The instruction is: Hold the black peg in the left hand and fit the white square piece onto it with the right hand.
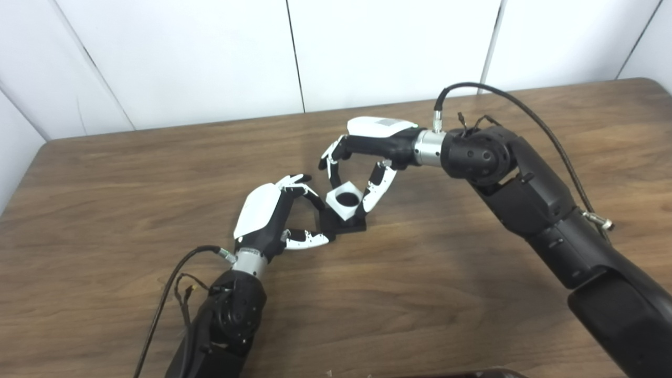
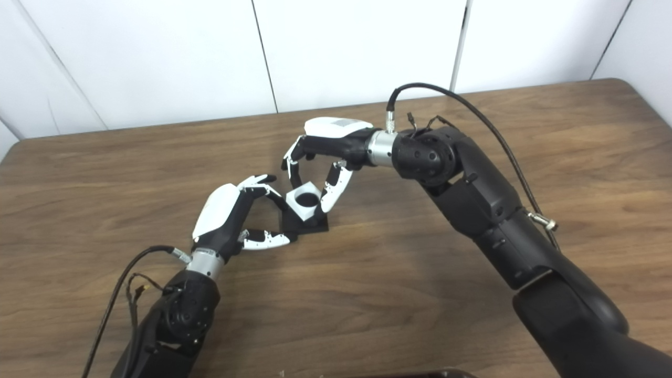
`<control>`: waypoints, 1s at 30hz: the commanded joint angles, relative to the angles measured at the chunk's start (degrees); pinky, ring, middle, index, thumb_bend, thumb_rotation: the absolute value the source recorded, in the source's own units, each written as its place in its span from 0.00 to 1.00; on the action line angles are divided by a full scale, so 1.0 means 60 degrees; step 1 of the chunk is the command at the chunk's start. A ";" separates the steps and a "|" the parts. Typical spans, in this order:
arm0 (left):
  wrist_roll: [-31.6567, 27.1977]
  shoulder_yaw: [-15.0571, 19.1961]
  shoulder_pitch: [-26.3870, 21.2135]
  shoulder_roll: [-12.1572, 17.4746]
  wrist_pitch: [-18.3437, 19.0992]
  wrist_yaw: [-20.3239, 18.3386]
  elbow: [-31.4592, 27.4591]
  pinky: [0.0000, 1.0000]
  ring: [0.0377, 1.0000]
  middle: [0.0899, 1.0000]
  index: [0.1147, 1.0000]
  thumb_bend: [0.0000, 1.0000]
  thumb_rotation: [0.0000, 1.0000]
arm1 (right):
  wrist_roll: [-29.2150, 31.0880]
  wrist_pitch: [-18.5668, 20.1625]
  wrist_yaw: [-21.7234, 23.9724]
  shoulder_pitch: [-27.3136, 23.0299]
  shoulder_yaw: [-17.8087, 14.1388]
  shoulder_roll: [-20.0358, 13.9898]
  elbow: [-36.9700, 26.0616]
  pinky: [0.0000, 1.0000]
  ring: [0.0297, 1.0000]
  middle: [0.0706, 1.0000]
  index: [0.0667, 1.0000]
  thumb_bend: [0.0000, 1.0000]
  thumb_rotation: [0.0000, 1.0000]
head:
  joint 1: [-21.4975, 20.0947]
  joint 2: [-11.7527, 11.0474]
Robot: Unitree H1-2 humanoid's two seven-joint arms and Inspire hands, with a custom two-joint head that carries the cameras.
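While our left hand (image 1: 273, 218) curls around the black peg (image 1: 344, 224), fingers and thumb closed on its square base where it sits on the wooden table (image 1: 420, 294), our right hand (image 1: 367, 157) reaches in from the far side. We grip the white square piece (image 1: 344, 203) there between fingers and thumb, tilted, its round hole facing up. It sits right on top of the peg; how far down it is seated, we cannot tell.
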 commanded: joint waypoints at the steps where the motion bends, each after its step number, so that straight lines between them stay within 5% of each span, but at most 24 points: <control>1: 0.0167 -0.0084 0.0028 0.0104 0.0026 -0.0188 -0.0123 0.91 0.93 0.87 0.42 0.52 0.08 | 0.0066 -0.0239 -0.0336 -0.0340 -0.0085 0.0030 -0.0156 0.79 0.84 0.79 0.44 0.52 0.14 | 0.0016 0.0007; 22: 0.0187 -0.0027 0.0073 0.0190 0.0097 -0.0267 -0.0303 0.89 0.93 0.87 0.42 0.52 0.08 | -0.0056 -0.0064 -0.0557 0.0157 0.0001 -0.0089 0.0203 0.78 0.85 0.80 0.45 0.52 0.15 | 0.0055 0.0048; 26: 0.0202 -0.0027 0.0074 0.0165 0.0080 -0.0253 -0.0273 0.89 0.93 0.87 0.42 0.52 0.08 | -0.0294 0.0334 -0.0255 0.0104 0.0134 -0.0201 0.0074 0.78 0.87 0.86 0.80 0.88 0.37 | 0.0057 0.0054; 30: 0.0212 -0.0049 0.0076 0.0155 0.0099 -0.0283 -0.0274 0.89 0.93 0.87 0.42 0.52 0.08 | -0.0616 0.0901 0.0131 0.0035 0.0312 -0.0323 -0.0093 0.80 0.92 0.93 0.98 0.99 0.47 | 0.0059 0.0061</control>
